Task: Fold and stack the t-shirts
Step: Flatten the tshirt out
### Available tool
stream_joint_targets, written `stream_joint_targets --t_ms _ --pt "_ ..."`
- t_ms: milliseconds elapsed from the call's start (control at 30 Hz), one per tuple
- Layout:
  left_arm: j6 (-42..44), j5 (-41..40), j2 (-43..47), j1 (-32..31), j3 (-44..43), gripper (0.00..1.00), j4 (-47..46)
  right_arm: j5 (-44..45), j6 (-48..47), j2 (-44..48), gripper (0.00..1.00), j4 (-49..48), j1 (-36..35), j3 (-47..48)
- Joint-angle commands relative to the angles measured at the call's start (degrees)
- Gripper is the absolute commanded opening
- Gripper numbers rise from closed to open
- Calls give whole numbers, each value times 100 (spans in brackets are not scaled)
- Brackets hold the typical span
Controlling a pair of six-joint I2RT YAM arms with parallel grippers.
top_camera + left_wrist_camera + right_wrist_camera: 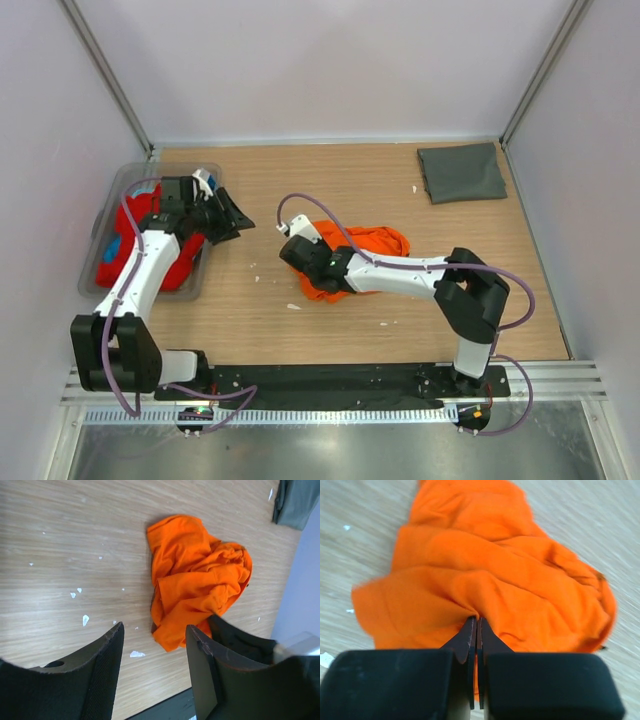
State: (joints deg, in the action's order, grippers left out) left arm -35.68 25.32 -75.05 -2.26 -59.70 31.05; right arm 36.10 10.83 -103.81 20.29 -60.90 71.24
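Right fingers (468, 641) pinch only a thin fold at the orange t-shirt (485, 565)'s 9 o'clock edge, so it may slip free; left fingers (102, 655) gape wide, empty.

Right end effector (476, 630) is pinching, its two dark fingers (464, 641) pressing flat against each other with only a hairline seam between them. The tips are biting into a fold of the orange t-shirt (490, 575). A sliver of orange is showing between the fingers lower down. Cloth is puckering into creases around the pinch point. The shirt is lying crumpled in a heap on the pale wood-grain desk (365, 505), with soft ridges running across it and its far edge blurring. Small white flecks (346, 527) are sitting on the desk left of the shirt, apart from it. Black blocky finger mounts (390, 685) are filling the bottom edge.
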Motion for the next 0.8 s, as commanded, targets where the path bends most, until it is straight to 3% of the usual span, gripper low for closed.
stream_joint_targets --t_ms 0,33,167,367,533,767 --pt "325 79 34 -160 46 54 50 1100 804 721 1 797 43 539" --pt "342 52 8 -213 29 54 94 1197 1068 965 1 1488 104 627" --pt "360 -351 -98 -791 -120 55 147 857 2377 1852 1 2698 596 383" --pt "308 -748 -914 -1707 -410 62 -2 618 3021 3583 1 3050 1177 -1084" --pt "229 -800 -1354 -2295 -384 64 -389 662 3048 4272 1 3112 1441 -1429" --pt "-61 -784 -2381 -2305 -437 66 -793 653 3057 4641 1 3077 1467 -1666"
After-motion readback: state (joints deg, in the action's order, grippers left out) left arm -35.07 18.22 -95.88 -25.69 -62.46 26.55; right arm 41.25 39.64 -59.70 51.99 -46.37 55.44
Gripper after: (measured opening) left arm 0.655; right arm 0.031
